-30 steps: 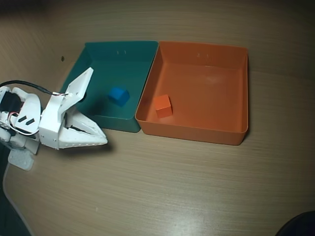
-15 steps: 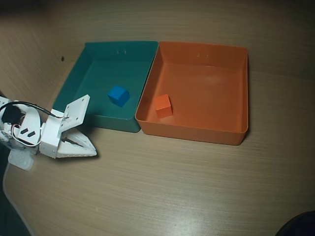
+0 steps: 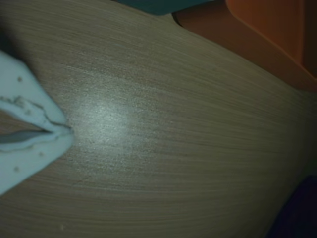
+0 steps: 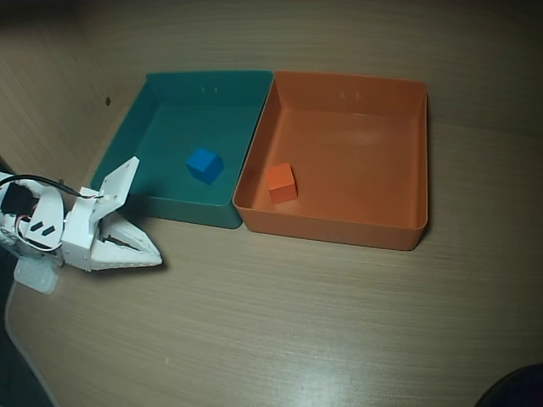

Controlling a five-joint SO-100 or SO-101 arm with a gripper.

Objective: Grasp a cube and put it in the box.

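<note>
In the overhead view the small orange cube (image 4: 281, 183) lies inside the orange box (image 4: 399, 235), near its left wall. My white gripper (image 4: 156, 254) is low over the bare table at the far left, well apart from the box and the cube. Its fingers meet at the tips with nothing between them, so it is shut and empty. The wrist view shows the gripper (image 3: 69, 131) at the left edge over the wood, and only a corner of the orange box (image 3: 267, 29) at the top right. The cube is out of sight there.
A teal tray (image 4: 119, 148) stands against the orange box's left side and holds a small blue cube (image 4: 204, 164). The gripper sits just in front of the tray's near left corner. Wooden tabletop (image 4: 297, 322) stretches in front of both trays.
Over the last second the gripper has pulled back left and down, away from the teal tray's front wall. The cubes and both trays have stayed put.
</note>
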